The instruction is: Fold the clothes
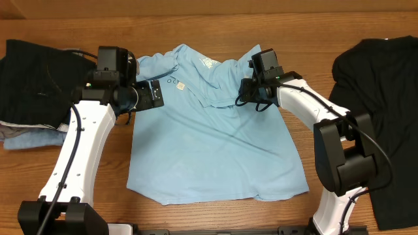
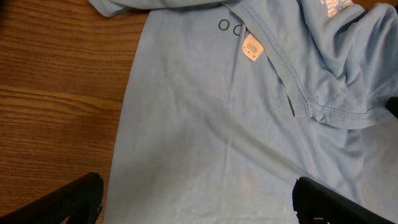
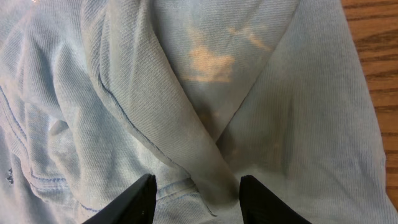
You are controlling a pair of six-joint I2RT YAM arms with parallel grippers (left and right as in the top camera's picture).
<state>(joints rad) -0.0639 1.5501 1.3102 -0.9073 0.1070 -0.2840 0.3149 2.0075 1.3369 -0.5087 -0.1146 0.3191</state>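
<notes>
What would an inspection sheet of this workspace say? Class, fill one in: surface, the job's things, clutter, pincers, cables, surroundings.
Surface: wooden table, bare wood showing around the cloth.
Job's things: light blue T-shirt spread out, upper part rumpled, not yet folded.
Clutter: black shirt at the right side; stack of folded garments at the left side.
Grippers: left pincer wide open above the T-shirt's side edge; right pincer open, astride a raised fold near the top, not visibly clamped.
Cables: black cable along the left arm; second black cable along the right arm.
Surroundings: nothing seen.
</notes>
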